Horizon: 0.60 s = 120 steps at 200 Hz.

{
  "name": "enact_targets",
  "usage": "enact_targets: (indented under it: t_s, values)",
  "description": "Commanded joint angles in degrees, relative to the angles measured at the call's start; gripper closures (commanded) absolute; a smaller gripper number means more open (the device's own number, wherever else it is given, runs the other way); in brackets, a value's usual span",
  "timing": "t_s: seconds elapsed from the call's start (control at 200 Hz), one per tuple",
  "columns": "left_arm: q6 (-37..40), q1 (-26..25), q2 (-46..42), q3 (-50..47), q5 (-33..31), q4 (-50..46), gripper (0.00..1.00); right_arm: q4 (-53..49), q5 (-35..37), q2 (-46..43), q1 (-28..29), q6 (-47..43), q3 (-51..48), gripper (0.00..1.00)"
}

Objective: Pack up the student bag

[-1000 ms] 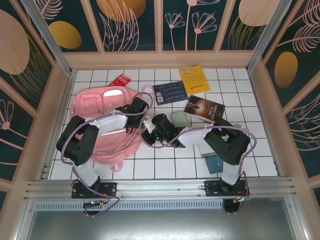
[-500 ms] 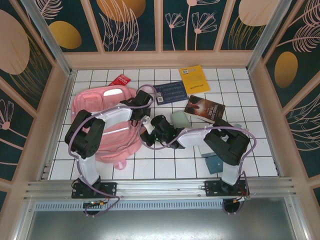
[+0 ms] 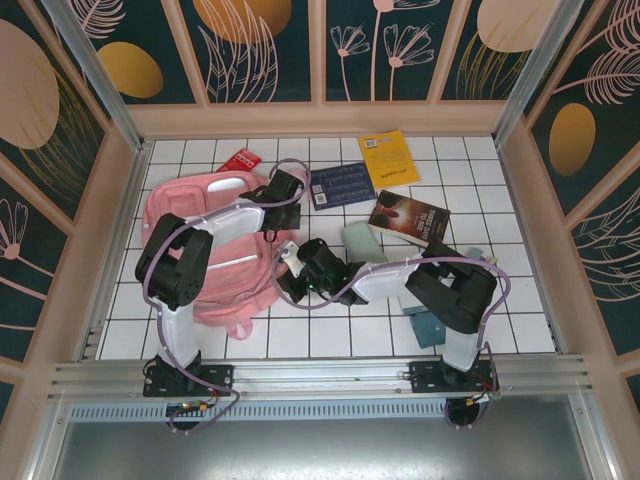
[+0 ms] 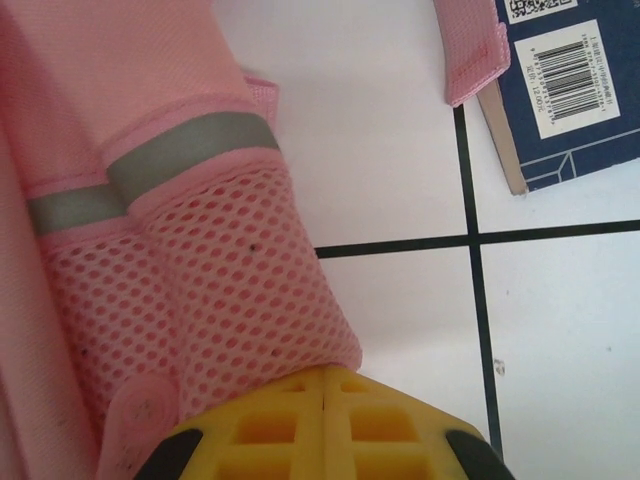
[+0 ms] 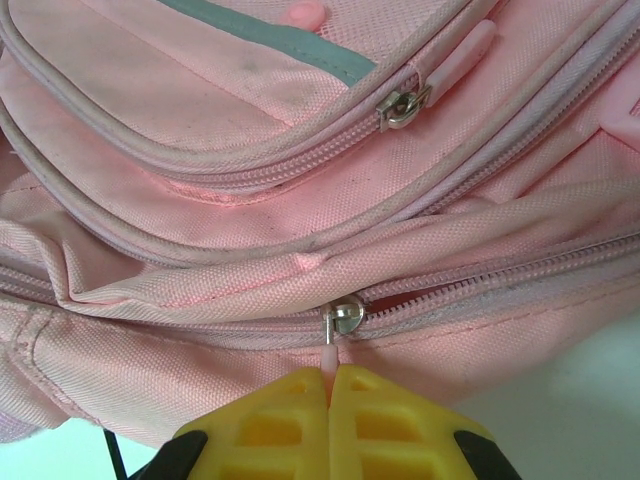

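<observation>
Your right gripper (image 5: 328,388) is pinched shut on the zip pull (image 5: 328,356) of the bag (image 3: 195,215), which lies flat on the left half of the table (image 3: 300,335). Your left gripper (image 4: 325,398) is fully closed, holding nothing you can see, just beside the bag's mesh pocket (image 4: 230,290).

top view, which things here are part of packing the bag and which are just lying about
In the job: student bag; zipper pull, pinched by the right gripper; left gripper, shut by the mesh pocket.
Lying about, untouched for now: blue book; yellow book; dark book; red packet.
</observation>
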Motion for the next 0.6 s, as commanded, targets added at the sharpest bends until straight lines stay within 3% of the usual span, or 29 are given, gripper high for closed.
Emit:
enact_targets:
  t_s: [0.0, 0.075, 0.23, 0.32, 0.415, 0.596]
  values:
    - [-0.68, 0.46, -5.46, -2.27, -0.73, -0.55, 0.84, 1.08, -0.41, -0.67, 1.15, -0.25, -0.87, 1.0]
    - [-0.63, 0.39, -8.69, -5.89, 0.04, -1.57, 0.76, 1.53, 0.44, -1.17, 0.81, -0.38, -1.49, 1.0]
    - [-1.12, 0.43, -17.89, -14.68, -1.83, -3.39, 0.71, 2.88, -0.09, -2.07, -0.26, 0.02, -2.82, 1.0]
    - [-0.51, 0.21, -21.34, -18.09, 2.65, -3.39, 0.69, 3.1, -0.58, -1.77, -0.45, 0.05, -2.72, 1.0]
    - [0.06, -1.44, -22.25, -19.93, 6.07, -4.04, 0.67, 3.27, -0.98, -1.65, -0.44, 0.13, -2.58, 1.0]
    - [0.65, -3.93, -19.34, -20.05, 3.97, -4.45, 0.67, 3.69, -1.52, -1.74, -0.38, 0.36, -2.96, 1.0]
